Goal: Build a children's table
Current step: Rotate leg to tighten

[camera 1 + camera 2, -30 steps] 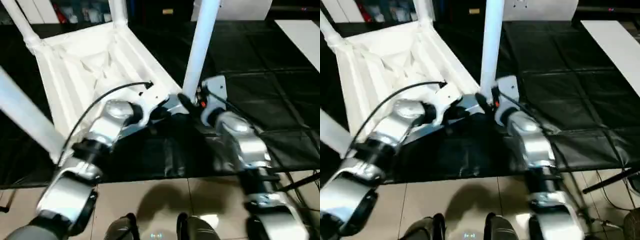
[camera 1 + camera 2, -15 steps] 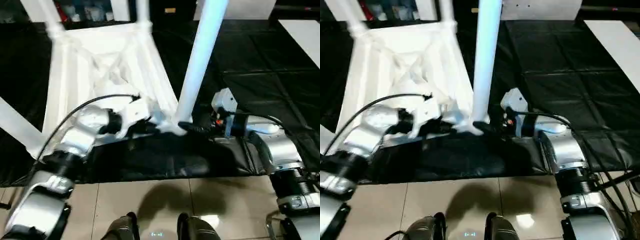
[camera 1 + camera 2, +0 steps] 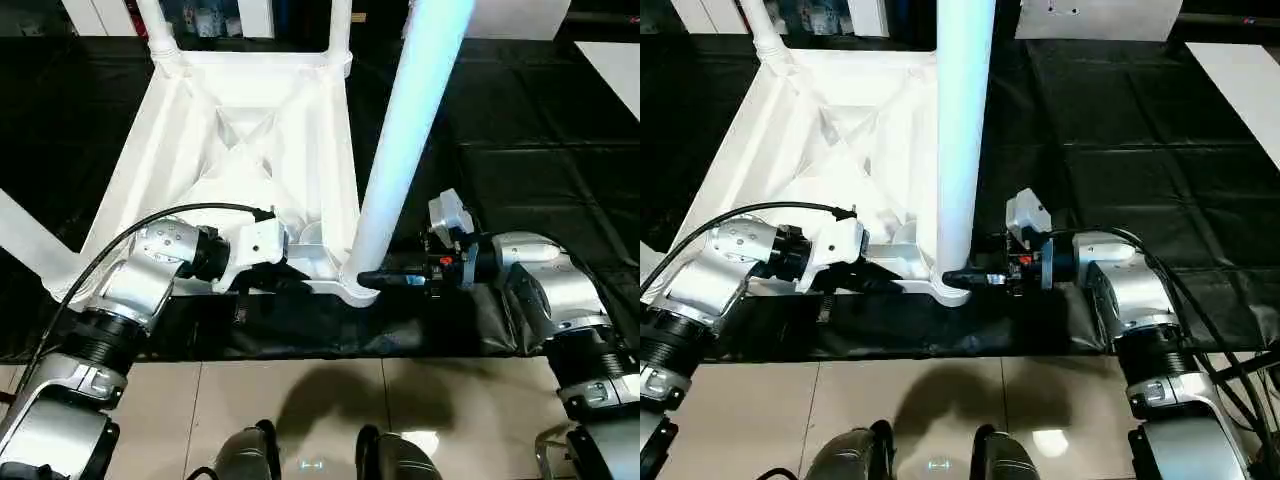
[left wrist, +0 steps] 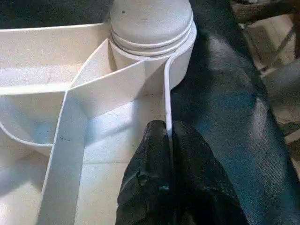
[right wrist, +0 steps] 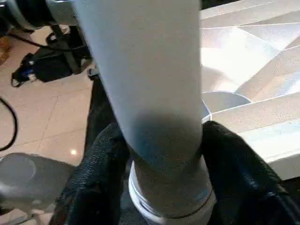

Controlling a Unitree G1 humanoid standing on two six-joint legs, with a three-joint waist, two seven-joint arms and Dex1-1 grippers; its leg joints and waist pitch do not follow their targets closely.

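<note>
Children's table (image 3: 250,140) lies upside down on a black mat (image 3: 520,200), ribbed underside up, legs standing in its corner sockets. Nearest leg (image 3: 405,150) rises from the near right socket (image 3: 352,288). Beside that socket, the left claw (image 4: 168,154) is pinched together on the thin rim wall (image 4: 167,93). Right claw (image 5: 161,164) straddles the leg's base, fingers (image 5: 234,159) on both sides, touching it.

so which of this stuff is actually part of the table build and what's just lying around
Job:
table top, upside down
leg standing in near corner socket
left gripper pinching the top's rim
right gripper around the leg's base

Lying about:
black floor mat
white board
</note>
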